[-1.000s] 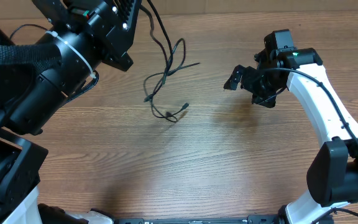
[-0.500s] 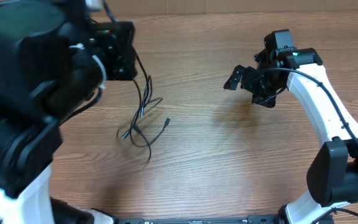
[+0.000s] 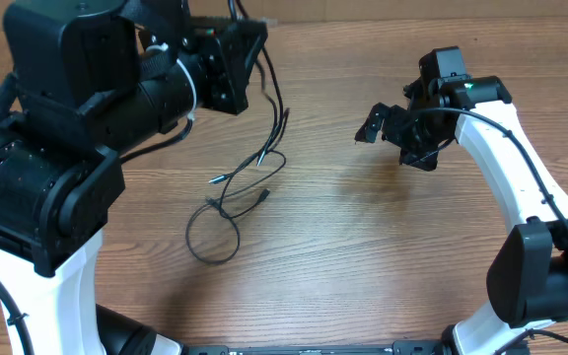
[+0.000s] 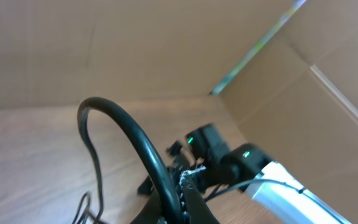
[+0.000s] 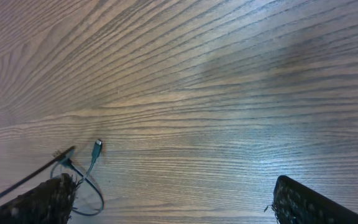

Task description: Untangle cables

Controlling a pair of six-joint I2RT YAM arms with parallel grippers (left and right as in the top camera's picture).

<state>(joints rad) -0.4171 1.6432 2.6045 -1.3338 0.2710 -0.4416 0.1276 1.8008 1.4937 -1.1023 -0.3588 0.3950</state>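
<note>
The work surface is a wooden table [image 3: 363,276] with brown grain running from 9 to 3 o'clock in the overhead view. In the left wrist view, plain tan wall panels [image 4: 135,43] stand behind it, meeting at a pale corner strip [image 4: 260,42] toward 1 o'clock. The light is soft and diffuse.

I'm holding the left arm [image 3: 87,128] raised high and reaching toward the far side, with its wrist turned so the left gripper [image 3: 240,59] is pointing to the right. I'm seeing its jaws shut on a black cable in the left wrist view. The right arm [image 3: 506,168] is arching up and inward with the right gripper [image 3: 390,138] hovering low, its fingers [image 5: 48,199] standing wide apart.
</note>
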